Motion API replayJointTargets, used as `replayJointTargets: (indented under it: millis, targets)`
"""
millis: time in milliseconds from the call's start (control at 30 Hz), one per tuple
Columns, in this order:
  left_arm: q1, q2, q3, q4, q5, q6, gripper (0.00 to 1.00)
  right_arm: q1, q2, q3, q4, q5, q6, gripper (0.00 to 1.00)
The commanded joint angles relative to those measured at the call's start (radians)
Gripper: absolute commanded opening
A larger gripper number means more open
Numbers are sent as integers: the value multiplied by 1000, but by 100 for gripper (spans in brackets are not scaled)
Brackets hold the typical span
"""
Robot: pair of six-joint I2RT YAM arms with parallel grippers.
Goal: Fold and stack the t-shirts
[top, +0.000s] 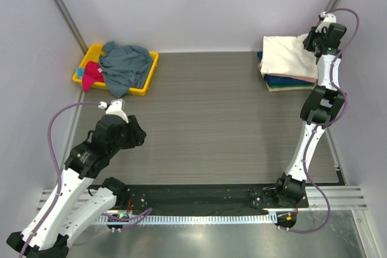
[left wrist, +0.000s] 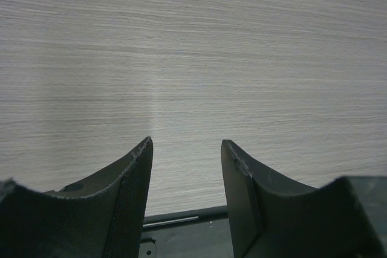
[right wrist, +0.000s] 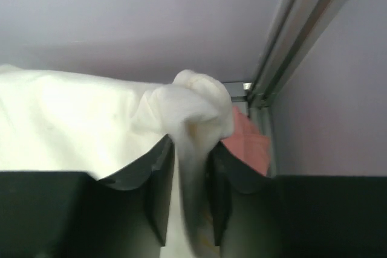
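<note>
my right tool [right wrist: 190, 167] is letting go of the cream tee [right wrist: 72, 119], seemingly settling it on the stack [top: 290, 83]; left tool [left wrist: 186, 149] gapes empty; next, full release.

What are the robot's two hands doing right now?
Left hand: open, holding nothing.
Right hand: opening to release the cream-white t-shirt.
</note>
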Motion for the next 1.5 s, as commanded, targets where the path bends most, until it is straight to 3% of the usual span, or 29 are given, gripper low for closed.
replayJointTargets:
  millis: [0, 100, 133, 233, 400, 667, 800, 867, 1033, 1100, 1267, 1367, 1467]
  targets:
    - [2, -15, 2, 26, -18, -3, 50, 6, 28, 18, 187, 143, 29, 40]
    - [2, -25, 2, 27, -15, -1, 50, 6, 14, -22, 195, 315, 61, 78]
    - [2, -29, 4, 27, -12, 0, 50, 6, 2, -33, 195, 473, 93, 82]
    - [3, -45, 4, 29, -4, 4, 50, 5, -72, -85, 190, 646, 119, 94]
    - [3, -78, 4, 35, 1, 10, 50, 5, -286, -216, 186, 753, 242, 99]
    - [9, -107, 0, 36, -5, 8, 50, 6, -593, -433, 92, 534, 525, 100]
    - [13, -111, 0, 35, -15, 5, 51, 57, -733, -615, 94, 198, 658, 100]
    - [16, -113, 0, 35, -13, 5, 51, 132, -802, -657, 47, 184, 626, 100]
    - [17, -110, -1, 33, -18, 4, 51, 558, -971, -913, 25, 283, 484, 100]
    - [16, -107, -1, 32, -27, 1, 51, 725, -1041, -1049, 40, 331, 461, 100]
    - [20, -105, 4, 27, -68, 4, 54, 994, -1167, -1377, 193, 456, 490, 100]
    - [22, -104, 7, 41, -73, 25, 60, 1141, -1222, -1536, 258, 512, 549, 100]
    - [20, -107, -7, 78, -73, 39, 76, 1227, -1282, -1700, 383, 480, 644, 100]
